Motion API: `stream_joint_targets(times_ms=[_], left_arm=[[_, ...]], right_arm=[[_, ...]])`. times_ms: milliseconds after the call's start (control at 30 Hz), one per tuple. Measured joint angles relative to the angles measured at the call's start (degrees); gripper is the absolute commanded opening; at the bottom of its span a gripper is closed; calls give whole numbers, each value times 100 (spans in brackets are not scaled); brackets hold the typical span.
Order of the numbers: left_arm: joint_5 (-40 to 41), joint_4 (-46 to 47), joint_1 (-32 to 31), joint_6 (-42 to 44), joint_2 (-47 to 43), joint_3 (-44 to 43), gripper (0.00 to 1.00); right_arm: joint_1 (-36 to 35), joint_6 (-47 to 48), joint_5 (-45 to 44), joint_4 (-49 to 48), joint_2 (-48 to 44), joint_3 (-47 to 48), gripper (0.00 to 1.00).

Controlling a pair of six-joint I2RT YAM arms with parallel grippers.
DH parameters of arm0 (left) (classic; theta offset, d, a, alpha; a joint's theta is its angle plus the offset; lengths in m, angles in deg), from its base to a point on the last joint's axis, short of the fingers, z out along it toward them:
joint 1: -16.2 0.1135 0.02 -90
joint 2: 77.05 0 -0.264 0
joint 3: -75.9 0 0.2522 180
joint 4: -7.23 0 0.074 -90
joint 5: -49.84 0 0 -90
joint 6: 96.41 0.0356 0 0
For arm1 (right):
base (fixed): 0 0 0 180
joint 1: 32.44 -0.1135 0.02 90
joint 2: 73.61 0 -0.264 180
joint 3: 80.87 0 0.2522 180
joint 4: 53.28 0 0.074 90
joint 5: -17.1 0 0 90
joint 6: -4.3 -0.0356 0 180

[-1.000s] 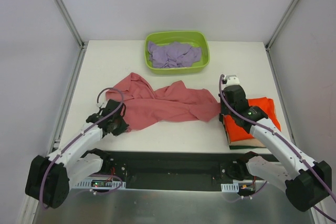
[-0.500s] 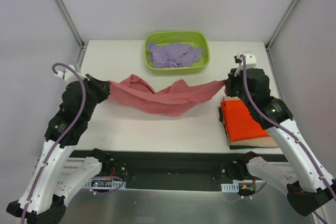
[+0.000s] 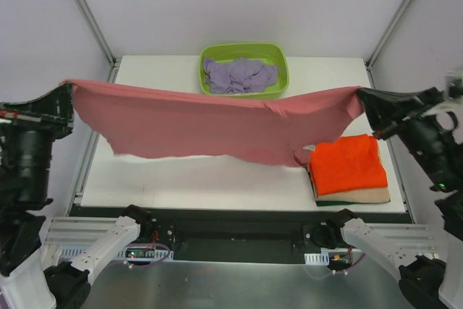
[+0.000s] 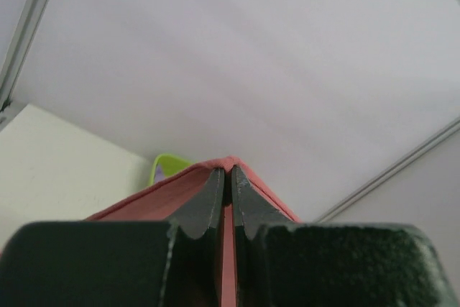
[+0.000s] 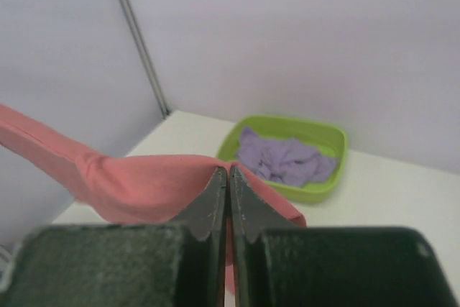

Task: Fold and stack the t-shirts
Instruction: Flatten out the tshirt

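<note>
1. The left hand is pinched shut on the left corner of the salmon-red t-shirt. One second earlier it sat low on the counter at the crumpled cloth. It is now raised high and out past the counter's left edge.
2. The salmon-red t-shirt was a bunched heap on the counter. It now hangs in the air as an open sheet between both hands. The top edge is taut, and the lower edge is uneven and appears to be off the surface.
3. The lime-green tub has not moved. It stands at the far edge with the lavender t-shirt crumpled inside.
4. The stack has not moved. The folded orange t-shirt lies on the tan t-shirt at the near right. A dangling piece of the salmon-red t-shirt hangs just beside the stack's left edge; contact cannot be determined.
5. The right hand is clamped shut on the right corner of the same shirt. It has lifted from beside the stack and swung out to the right.
6. Assessment: the lift-and-spread step appears complete. The shirt is ready to be laid flat on the open counter left of the stack and then folded. The trailing hem could snag the orange t-shirt on descent.
</note>
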Motion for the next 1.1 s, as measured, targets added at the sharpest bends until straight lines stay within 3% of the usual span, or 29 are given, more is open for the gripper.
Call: stream_joint_targets(times_ms=[400, 667, 900, 1100], left_arm=[[-282, -173, 0, 365, 319, -2151, 0], [483, -166, -2, 699, 1241, -2203, 0], [1342, 195, 227, 988, 2765, -1320, 0], [769, 686, 1156, 654, 4135, 566, 0]], right_arm=[[0, -9, 1126, 374, 229, 2430, 1], [-2, 374, 72, 372, 1237, 2911, 1], [264, 907, -1113, 52, 3023, 2562, 1], [844, 680, -1158, -623, 4229, 555, 1]])
